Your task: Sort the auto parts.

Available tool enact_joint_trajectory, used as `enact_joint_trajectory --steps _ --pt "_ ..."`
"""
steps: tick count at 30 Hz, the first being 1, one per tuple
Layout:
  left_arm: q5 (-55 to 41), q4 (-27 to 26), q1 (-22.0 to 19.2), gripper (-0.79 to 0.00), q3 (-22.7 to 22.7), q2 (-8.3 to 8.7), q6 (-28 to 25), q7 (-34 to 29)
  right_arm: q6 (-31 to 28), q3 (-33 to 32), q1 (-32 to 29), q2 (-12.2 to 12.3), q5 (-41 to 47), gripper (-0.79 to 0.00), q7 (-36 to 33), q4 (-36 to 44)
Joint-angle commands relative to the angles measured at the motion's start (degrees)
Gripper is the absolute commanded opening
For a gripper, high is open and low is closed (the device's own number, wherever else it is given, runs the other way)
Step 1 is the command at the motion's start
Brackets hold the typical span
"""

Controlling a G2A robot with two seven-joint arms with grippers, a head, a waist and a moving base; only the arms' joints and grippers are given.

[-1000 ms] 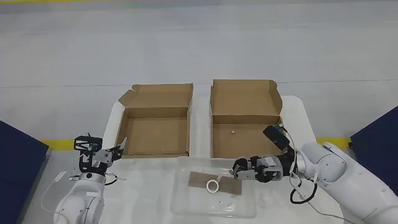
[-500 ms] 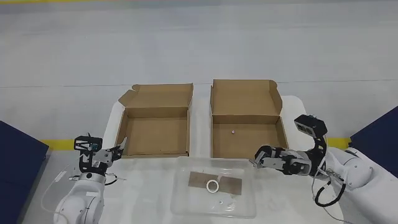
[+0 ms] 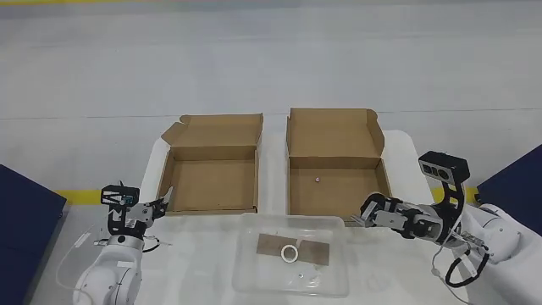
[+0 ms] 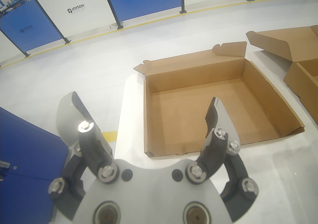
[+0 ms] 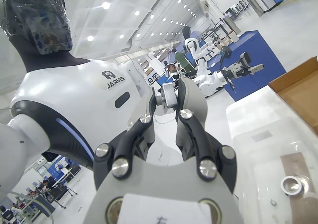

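Over the white table point(image 3: 273, 178), the right gripper point(image 5: 166, 101) is clamping a silver metal part point(image 5: 170, 97) just beside the clear tray point(image 3: 254, 281), where a white ring point(image 3: 290, 253) is lying. The left gripper point(image 4: 144, 103) is hanging wide open and empty near the left cardboard box point(image 3: 210, 185).

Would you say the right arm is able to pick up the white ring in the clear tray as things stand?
Probably not yet: the right gripper has its jaws shut on a metal part, so it has no free grip, though the white ring lies uncovered in the clear tray.
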State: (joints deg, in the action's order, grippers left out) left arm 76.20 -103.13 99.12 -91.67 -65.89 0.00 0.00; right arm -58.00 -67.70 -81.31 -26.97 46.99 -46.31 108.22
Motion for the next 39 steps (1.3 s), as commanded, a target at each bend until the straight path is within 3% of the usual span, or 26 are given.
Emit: enact_joint_trajectory --steps 1,5,12,21,29,39 --pt "0.0 0.0 0.0 0.0 0.0 0.0 0.0 0.0 0.0 0.0 0.0 0.0 0.0 -0.785 0.0 0.0" --pt "0.0 0.0 0.0 0.0 0.0 0.0 0.0 0.0 0.0 0.0 0.0 0.0 0.0 -0.785 0.0 0.0" --pt "0.0 0.0 0.0 0.0 0.0 0.0 0.0 0.0 6.27 -1.83 2.15 -0.88 1.6 -0.785 2.02 3.6" --pt "0.0 0.0 0.0 0.0 0.0 0.0 0.0 0.0 14.23 -2.52 9.61 -2.64 10.73 -0.785 -1.66 6.15" --pt "0.0 0.0 0.0 0.0 0.0 0.0 0.0 0.0 21.07 0.97 18.01 -5.42 17.76 -0.785 -4.69 5.72" --pt "0.0 0.0 0.0 0.0 0.0 0.0 0.0 0.0 21.45 1.11 18.2 -5.58 18.04 -0.785 -4.34 5.78"
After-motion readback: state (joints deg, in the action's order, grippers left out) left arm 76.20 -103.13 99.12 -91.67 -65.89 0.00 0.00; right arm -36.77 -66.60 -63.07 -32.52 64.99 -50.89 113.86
